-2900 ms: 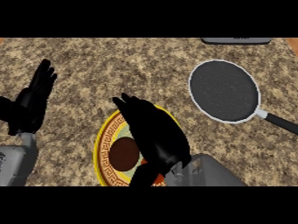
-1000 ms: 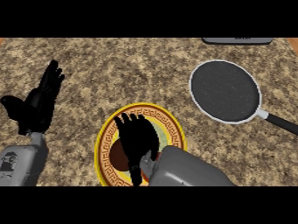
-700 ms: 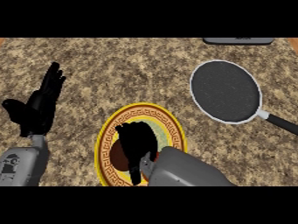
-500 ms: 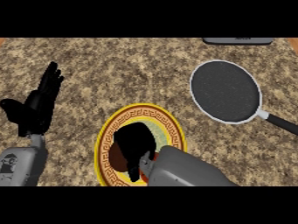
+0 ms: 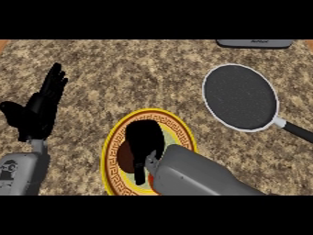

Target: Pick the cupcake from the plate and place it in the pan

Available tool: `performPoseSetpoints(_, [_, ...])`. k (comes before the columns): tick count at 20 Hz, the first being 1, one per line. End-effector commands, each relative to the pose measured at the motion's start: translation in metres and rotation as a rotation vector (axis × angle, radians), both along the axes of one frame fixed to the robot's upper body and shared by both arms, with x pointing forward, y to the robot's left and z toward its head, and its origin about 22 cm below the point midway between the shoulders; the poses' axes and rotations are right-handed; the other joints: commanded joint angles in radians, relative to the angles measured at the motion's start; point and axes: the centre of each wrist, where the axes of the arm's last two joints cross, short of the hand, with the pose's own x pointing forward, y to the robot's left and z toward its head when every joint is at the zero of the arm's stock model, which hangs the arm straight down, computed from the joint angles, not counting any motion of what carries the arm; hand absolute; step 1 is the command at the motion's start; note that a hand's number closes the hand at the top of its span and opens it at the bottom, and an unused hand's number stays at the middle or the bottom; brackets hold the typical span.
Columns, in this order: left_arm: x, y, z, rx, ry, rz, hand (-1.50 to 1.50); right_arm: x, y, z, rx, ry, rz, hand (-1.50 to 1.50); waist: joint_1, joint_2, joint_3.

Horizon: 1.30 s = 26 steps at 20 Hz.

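Brown cupcake (image 5: 126, 153) sits directly under the right hand (image 5: 144, 140), whose fingers curl around it on the plate (image 5: 179, 131); the pan (image 5: 241, 97) lies up-right.

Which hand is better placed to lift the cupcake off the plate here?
Right. The right hand is already curled over the cupcake on the plate, and the pan lies flat on the counter. The left hand rests open, off to the left.
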Motion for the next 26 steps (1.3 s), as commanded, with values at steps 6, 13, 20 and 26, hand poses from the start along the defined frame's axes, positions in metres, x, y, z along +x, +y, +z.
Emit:
performPoseSetpoints(6, [0.008, -0.009, 0.0, 0.004, 0.007, -0.03, 0.0, 0.023, 0.016, 0.029, -0.019, -0.145, -0.439, 1.5, 0.03, 0.002, -0.001])
performPoseSetpoints(13, [0.006, -0.002, 0.004, -0.006, 0.004, 0.024, 0.0, 0.034, 0.038, 0.087, 0.046, -0.554, -0.493, 1.5, -0.012, -0.015, 0.0])
performPoseSetpoints(20, [-0.003, 0.013, -0.012, 0.009, 0.019, 0.033, 0.0, 0.041, 0.044, 0.121, 0.112, -0.732, -0.597, 1.5, -0.038, -0.013, -0.001])
performPoseSetpoints(26, [-0.012, 0.013, -0.003, 0.001, 0.019, 0.054, 0.0, 0.078, -0.006, 0.142, 0.374, -0.751, -0.755, 1.5, -0.043, -0.012, 0.003])
